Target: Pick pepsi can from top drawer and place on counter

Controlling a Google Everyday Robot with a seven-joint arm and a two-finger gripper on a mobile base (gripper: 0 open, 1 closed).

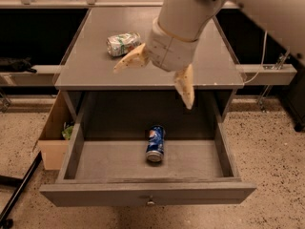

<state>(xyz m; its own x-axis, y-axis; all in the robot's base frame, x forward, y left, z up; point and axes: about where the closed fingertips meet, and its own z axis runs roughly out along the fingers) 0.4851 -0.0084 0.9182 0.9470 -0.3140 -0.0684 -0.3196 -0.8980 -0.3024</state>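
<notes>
I see the gripper (pixel 157 74) spread wide, holding nothing, over the counter (pixel 90 68) front edge. Pepsi can (pixel 156 143) lies on its side mid-floor in the open top drawer (pixel 95 194).

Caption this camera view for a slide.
Open gripper hovers over the counter edge; pepsi can lies in the open top drawer.

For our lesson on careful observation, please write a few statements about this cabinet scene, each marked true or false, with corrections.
1. The pepsi can lies on its side inside the top drawer. True.
2. The tool grips the pepsi can. False: it hangs open above the drawer, at the counter's front edge, holding nothing.
3. A crushed can lies on the counter. True.
4. The top drawer is shut. False: it is pulled open.
</notes>
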